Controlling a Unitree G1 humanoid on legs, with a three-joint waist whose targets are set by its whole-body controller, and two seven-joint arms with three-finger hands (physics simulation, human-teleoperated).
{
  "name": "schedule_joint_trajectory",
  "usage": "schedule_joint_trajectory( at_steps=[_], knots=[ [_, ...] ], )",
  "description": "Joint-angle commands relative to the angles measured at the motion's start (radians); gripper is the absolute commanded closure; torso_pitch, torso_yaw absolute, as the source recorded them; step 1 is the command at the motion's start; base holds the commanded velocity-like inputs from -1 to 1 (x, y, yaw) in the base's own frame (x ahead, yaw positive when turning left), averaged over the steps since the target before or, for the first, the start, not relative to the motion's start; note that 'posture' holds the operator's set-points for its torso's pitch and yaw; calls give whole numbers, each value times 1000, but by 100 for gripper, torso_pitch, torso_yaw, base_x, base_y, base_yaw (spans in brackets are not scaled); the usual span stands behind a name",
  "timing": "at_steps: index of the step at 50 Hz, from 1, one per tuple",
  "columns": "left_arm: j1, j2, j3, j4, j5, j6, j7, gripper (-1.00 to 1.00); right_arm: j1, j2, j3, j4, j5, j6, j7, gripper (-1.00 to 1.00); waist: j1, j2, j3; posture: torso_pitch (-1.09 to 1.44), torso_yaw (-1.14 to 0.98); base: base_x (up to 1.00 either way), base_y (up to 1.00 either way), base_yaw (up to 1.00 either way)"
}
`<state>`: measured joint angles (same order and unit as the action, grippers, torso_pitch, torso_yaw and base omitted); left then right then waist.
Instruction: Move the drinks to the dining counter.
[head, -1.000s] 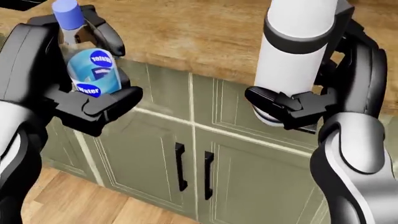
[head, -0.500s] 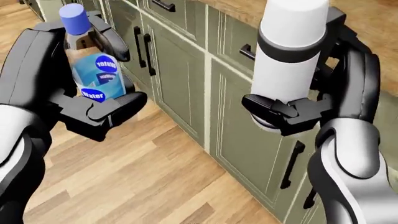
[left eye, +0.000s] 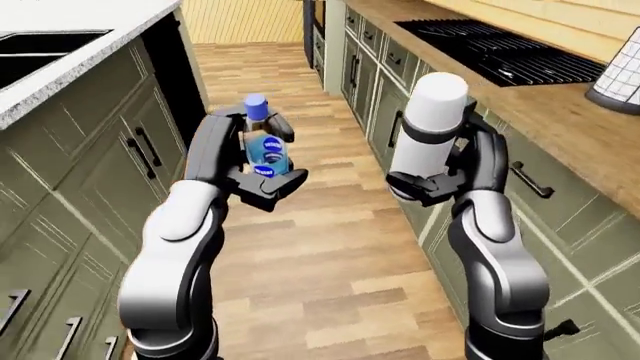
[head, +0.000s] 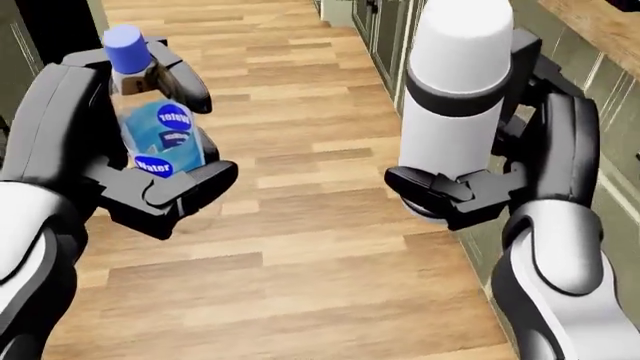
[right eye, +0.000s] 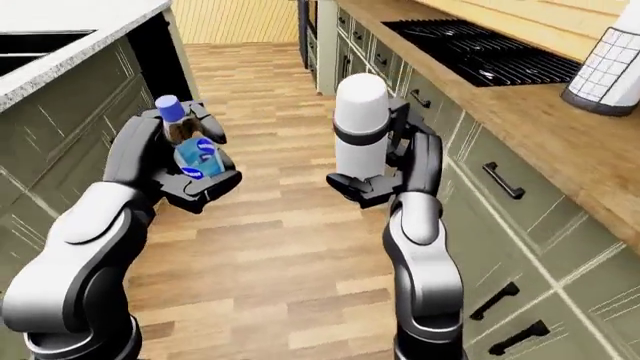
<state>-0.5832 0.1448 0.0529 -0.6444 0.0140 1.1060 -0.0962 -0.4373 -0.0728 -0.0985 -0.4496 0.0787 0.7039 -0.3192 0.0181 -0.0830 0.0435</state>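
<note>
Since a second ago the whole picture has swung: the cabinet doors that filled your head view have slid off and you now look down a wooden aisle, so it is the camera that turned, while both drinks sit in your grips as before. In the left-eye view, your left hand (left eye: 258, 169) is wrapped round the water bottle (left eye: 262, 146) and your right hand (left eye: 455, 169) is clamped on the white flask (left eye: 428, 127), both held at chest height over the floor (left eye: 300, 247), between the grey-topped desk (left eye: 70, 56) at the left and the wooden desk (left eye: 560, 120) with the black stove (left eye: 500, 49) at the right. In the head view, the bottle shows a blue cap, clear walls and blue round labels; it is likely light and a little yielding, so hold it at the mid-body, as your fingers (head: 185, 184) do now. The flask is a smooth white cylinder with a dark band, probably stiffer, heavier and slippery; the low grip near its base looks top-heavy, so keep it upright. In the right-eye view, a white ribbed holder (right eye: 605, 71) stands on the wooden desk, well apart from both drinks.
</note>
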Motion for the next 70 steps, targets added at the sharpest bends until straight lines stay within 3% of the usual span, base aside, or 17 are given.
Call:
schedule_joint_trajectory(
  at_steps=[1, 9, 11, 12, 22, 25, 26, 28, 34, 37, 44, 48, 52, 55, 57, 63, 70],
  knots=[
    [-41, 11, 27, -39, 12, -52, 12, 100, -38, 0, 15, -39, 1, -38, 7, 100, 9, 6, -29, 0, 0, 0, 0, 100],
    [-40, 9, 24, -43, 15, -50, 10, 100, -36, 1, 14, -37, -1, -39, 14, 100, -1, 119, -22, 0, 0, 0, 0, 100],
    [-44, 9, 21, -50, 17, -42, 10, 100, -38, -1, 12, -43, 0, -33, 15, 100, 4, 177, -63, 0, 0, 0, 0, 100],
    [-45, 9, 21, -49, 17, -42, 9, 100, -38, -1, 11, -39, 0, -36, 16, 100, 13, 148, -24, 0, 0, 0, 0, 100],
    [-38, 5, 19, -51, 22, -49, 4, 100, -34, -6, 6, -39, 2, -38, 17, 100, 14, 46, -10, 0, 0, 0, 0, 100],
    [-40, 4, 17, -56, 23, -43, 4, 100, -30, -3, 7, -39, 2, -41, 16, 100, 0, -39, -35, 0, 0, 0, 0, 100],
    [-40, 4, 17, -56, 24, -44, 4, 100, -29, -2, 9, -36, 2, -45, 17, 100, 0, 4, -20, 0, 0, 0, 0, 100],
    [-40, 5, 18, -57, 24, -43, 2, 100, -31, -2, 11, -29, 0, -52, 17, 100, 9, -8, -24, 0, 0, 0, 0, 100],
    [-38, 4, 19, -61, 26, -41, 1, 100, -31, -2, 11, -27, -5, -51, 15, 100, -16, 48, -15, 0, 0, 0, 0, 34],
    [-36, 3, 18, -58, 27, -46, 0, 100, -32, -4, 2, -30, -1, -52, 13, 100, -31, 119, -23, 0, 0, 0, 0, 0],
    [-40, 1, 16, -53, 30, -49, -1, 100, -32, -10, -3, -44, 9, -43, 10, 100, -25, 83, -26, 0, 0, 0, 0, 0],
    [-37, 2, 17, -56, 31, -48, -3, 100, -21, -10, 0, -32, 6, -67, 13, 100, 5, 90, -47, 0, 0, 0, 0, 21],
    [-36, 0, 15, -52, 32, -52, -2, 100, -22, -12, -4, -27, 6, -70, 13, 100, 7, 84, -32, 0, 0, 0, 0, 100],
    [-36, 1, 16, -52, 32, -54, -3, 100, -22, -13, -4, -25, 6, -71, 14, 100, 6, 46, -21, 0, 0, 0, 0, 100],
    [-37, 1, 17, -56, 32, -49, -3, 100, -20, -13, -3, -28, 6, -69, 15, 100, -3, -19, -22, 0, 0, 0, 0, 100],
    [-34, 1, 15, -49, 33, -59, -4, 100, -19, -15, -5, -26, 6, -72, 19, 100, 14, 14, -27, 0, 0, 0, 0, 100],
    [-39, 0, 12, -58, 37, -48, -4, 100, -20, -20, -7, -38, 7, -61, 27, 100, 3, 94, -21, 0, 0, 0, 0, 100]
  ],
)
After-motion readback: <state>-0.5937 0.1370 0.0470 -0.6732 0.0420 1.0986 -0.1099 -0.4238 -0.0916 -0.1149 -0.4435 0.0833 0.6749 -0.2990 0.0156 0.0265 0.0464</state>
